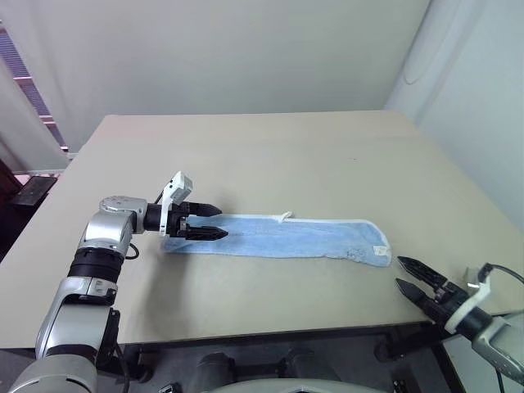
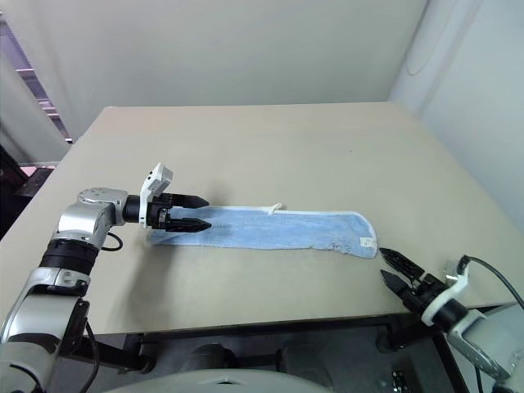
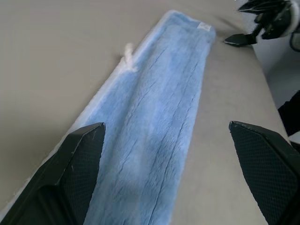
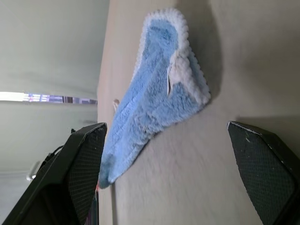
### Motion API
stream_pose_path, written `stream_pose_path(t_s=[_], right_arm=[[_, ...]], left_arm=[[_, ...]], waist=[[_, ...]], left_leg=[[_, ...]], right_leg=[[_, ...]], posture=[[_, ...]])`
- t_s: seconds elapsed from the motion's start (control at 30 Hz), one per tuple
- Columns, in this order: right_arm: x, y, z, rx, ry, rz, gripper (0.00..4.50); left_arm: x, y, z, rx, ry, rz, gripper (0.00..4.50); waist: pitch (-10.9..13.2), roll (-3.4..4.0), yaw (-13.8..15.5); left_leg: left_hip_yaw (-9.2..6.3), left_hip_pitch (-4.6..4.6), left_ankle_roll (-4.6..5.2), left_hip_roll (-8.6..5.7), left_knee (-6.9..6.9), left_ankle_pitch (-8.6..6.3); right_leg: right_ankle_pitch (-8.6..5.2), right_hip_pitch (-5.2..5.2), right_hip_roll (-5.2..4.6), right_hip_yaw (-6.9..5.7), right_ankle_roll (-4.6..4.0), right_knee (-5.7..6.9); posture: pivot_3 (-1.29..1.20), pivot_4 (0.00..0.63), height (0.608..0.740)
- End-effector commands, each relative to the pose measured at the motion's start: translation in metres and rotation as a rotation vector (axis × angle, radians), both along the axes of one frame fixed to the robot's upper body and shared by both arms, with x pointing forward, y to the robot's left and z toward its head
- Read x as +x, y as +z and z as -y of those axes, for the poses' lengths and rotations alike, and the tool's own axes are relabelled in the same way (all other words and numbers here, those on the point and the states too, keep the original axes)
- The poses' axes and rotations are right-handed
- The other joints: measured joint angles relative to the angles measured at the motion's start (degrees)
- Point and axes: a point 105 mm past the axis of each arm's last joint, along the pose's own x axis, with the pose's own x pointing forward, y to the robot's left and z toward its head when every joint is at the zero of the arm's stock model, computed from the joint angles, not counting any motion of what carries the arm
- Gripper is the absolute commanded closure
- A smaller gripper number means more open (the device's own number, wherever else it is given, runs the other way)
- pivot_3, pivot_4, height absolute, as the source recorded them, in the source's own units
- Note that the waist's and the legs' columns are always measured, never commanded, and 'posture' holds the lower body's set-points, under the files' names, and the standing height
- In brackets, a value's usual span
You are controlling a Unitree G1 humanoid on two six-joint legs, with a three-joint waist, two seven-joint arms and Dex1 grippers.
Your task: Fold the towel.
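Both pincers gaped empty — left pincer (image 1: 214, 222) over the towel (image 1: 278, 237), right pincer (image 1: 407, 273) beside it; a shallow pinch could slip off the flat cloth.

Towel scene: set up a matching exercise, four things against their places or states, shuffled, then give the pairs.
Things:
1. towel
2. left tool
3. right tool
4. white loop

Places or states:
A. open, just off the towel's right end
B. lying flat in a long strip
C. open, over the towel's left end
D. on the towel's far edge

Pairs: 1-B, 2-C, 3-A, 4-D
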Motion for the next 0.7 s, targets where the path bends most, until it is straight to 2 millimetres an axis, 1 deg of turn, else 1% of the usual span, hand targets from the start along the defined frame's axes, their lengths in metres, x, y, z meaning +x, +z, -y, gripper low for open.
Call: stream_pose_path(t_s=[0.03,0.1,0.13,0.17,0.3,0.47,0.53,0.63,0.7], right_arm=[[0.012,-0.003,-0.001,-0.033,0.002,-0.036,0.18],[0.018,0.0,-0.001,-0.041,0.014,-0.034,0.18],[0.022,0.003,-0.002,-0.038,0.023,-0.029,0.18],[0.024,0.004,-0.003,-0.038,0.028,-0.029,0.18],[0.035,0.003,-0.01,-0.035,0.054,-0.045,0.18],[0.048,0.001,-0.024,-0.033,0.097,-0.064,0.18],[0.051,-0.003,-0.029,-0.038,0.111,-0.082,0.18],[0.054,-0.001,-0.036,-0.016,0.132,-0.075,0.18],[0.049,-0.005,-0.039,-0.037,0.168,-0.101,0.18]], left_arm=[[-0.002,0.009,0.003,-0.01,-0.018,0.031,0.04],[-0.003,0.008,0.002,-0.008,-0.015,0.03,0.04],[-0.003,0.007,0.002,-0.008,-0.014,0.031,0.04],[-0.004,0.007,0.003,-0.008,-0.013,0.03,0.04],[-0.004,0.007,0.003,-0.01,-0.011,0.033,0.04],[-0.004,0.006,0.004,-0.011,-0.007,0.036,0.04],[-0.004,0.005,0.005,-0.009,-0.008,0.037,0.04],[-0.003,0.004,0.005,-0.003,-0.005,0.038,0.04],[-0.003,0.004,0.004,-0.001,-0.002,0.039,0.04]], waist=[[0.0,-0.01,-0.08],[0.02,0.03,-0.06],[0.02,0.03,-0.04],[0.02,0.03,-0.04],[0.02,0.02,-0.02],[0.01,0.02,0.1],[0.0,0.0,0.09],[0.0,0.0,0.05],[0.0,0.0,0.04]], left_leg=[[0.13,0.0,0.0,0.0,-0.17,0.0],[0.46,0.26,0.0,0.03,-0.73,0.0],[0.77,0.65,0.0,0.2,-0.81,0.0],[0.89,0.78,0.0,0.26,-0.81,0.0],[1.13,0.72,0.01,0.32,-0.81,0.0],[1.24,0.46,0.03,0.33,-0.84,0.01],[1.25,0.41,0.03,0.37,-0.84,0.02],[1.27,0.44,0.04,0.39,-0.84,0.02],[1.3,0.49,0.04,0.4,-0.84,0.02]], right_leg=[[0.07,0.0,-0.12,-0.02,-0.01,-0.1],[0.42,0.13,-0.53,-0.28,0.17,-0.59],[0.5,0.13,-0.7,-0.42,0.25,-0.67],[0.53,0.12,-0.75,-0.44,0.25,-0.67],[0.65,-0.09,-0.83,-0.39,0.13,-0.73],[0.71,-0.42,-0.8,-0.32,0.4,-0.73],[0.73,-0.48,-0.74,-0.32,0.46,-0.72],[0.8,-0.48,-0.68,-0.3,0.61,-0.72],[0.82,-0.46,-0.68,-0.3,0.64,-0.72]], posture=[[0.0,0.0,0.74],[0.0,0.0,0.74],[0.0,0.0,0.74],[0.0,0.0,0.74],[0.0,0.0,0.74],[0.0,0.0,0.74],[0.0,0.0,0.74],[0.0,0.0,0.74],[0.0,0.0,0.74]])
